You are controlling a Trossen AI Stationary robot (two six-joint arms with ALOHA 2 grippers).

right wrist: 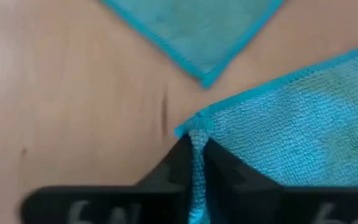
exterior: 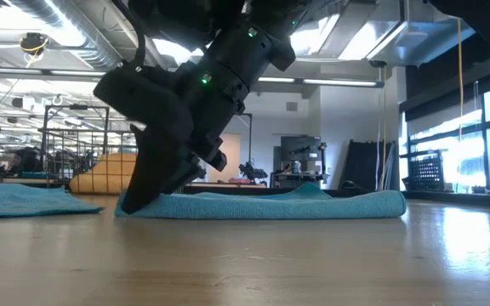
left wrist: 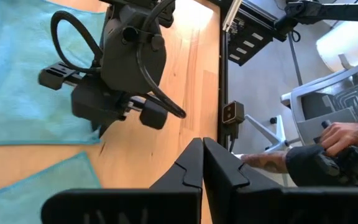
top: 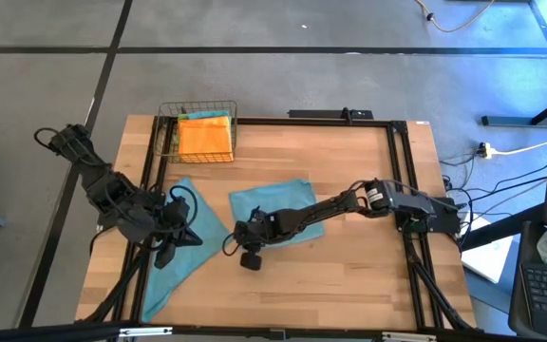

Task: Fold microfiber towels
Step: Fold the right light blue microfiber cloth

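A teal microfiber towel (top: 278,204) lies spread on the wooden table's middle. My right gripper (top: 242,239) is shut on its near left corner. A second teal towel (top: 183,249) lies flat to the left, one corner (right wrist: 207,76) pointing toward the first. My left gripper (top: 172,242) hovers over this second towel, shut and with nothing between its fingers (left wrist: 202,163). An orange towel (top: 204,136) lies in the wire basket at the far left, with a lime green edge (top: 175,138) beside it. My right gripper pinches the middle towel's near left corner (right wrist: 195,129) between its two fingertips. The fingers slant down from the table's right side. The hemmed corner is bunched into a narrow fold between them. The corner (exterior: 133,204) stays low at the table, and the towel behind it lies flat.
The wire basket (top: 198,116) stands at the table's far left. A black frame (top: 397,180) runs round the tabletop. Bare wood (top: 349,275) lies near and right of the middle towel. A person's hand (left wrist: 340,138) shows beyond the table's edge.
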